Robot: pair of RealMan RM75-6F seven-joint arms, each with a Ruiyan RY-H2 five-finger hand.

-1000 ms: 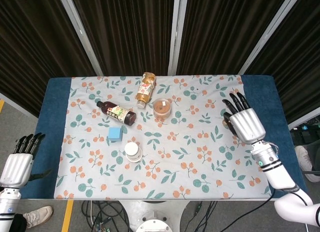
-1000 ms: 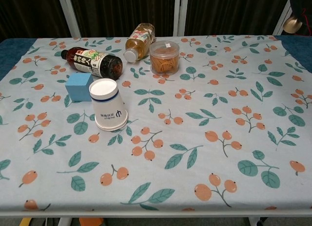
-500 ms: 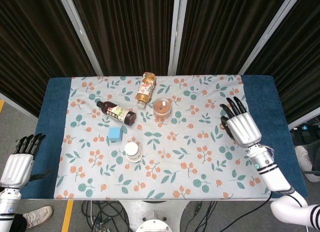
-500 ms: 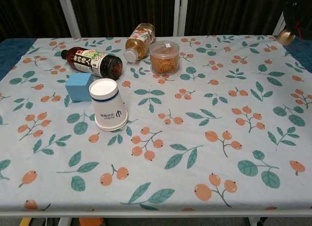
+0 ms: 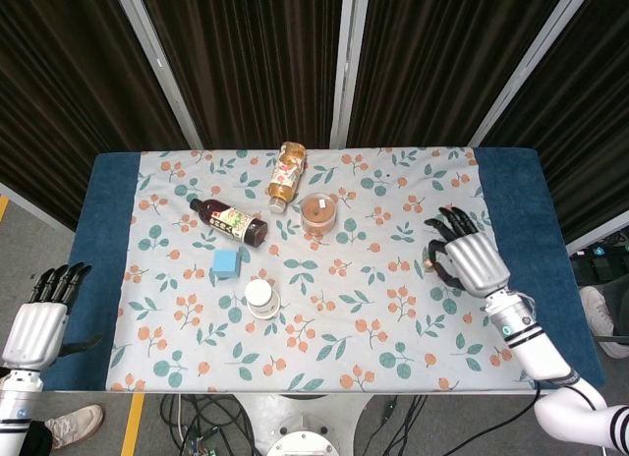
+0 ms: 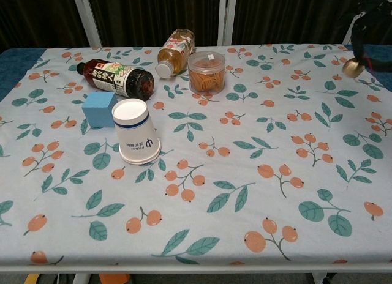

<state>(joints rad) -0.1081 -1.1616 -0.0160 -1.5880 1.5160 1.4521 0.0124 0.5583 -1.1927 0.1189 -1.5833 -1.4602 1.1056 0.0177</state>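
right hand (image 5: 466,258) over cloth's right side | left hand (image 5: 37,318) off table's left edge

Dark curtains (image 5: 246,63) hang behind the table (image 5: 108,240); grey floor (image 5: 39,250).

a table (image 5: 506,186) under a floral cloth (image 5: 393,318) bearing two bottles (image 5: 228,220), jar (image 5: 318,211), block (image 5: 227,262), cup (image 5: 261,298).

Pale tablecloth (image 5: 393,309) printed with orange berries and teal leaves over a blue table (image 5: 103,240), silver-and-black right hand (image 5: 466,254), blue cube (image 5: 227,262), white paper cup (image 5: 261,298) with dark band, dark-brown sauce bottle (image 5: 229,220), amber tea bottle (image 5: 286,172), clear orange-filled jar (image 5: 318,211).
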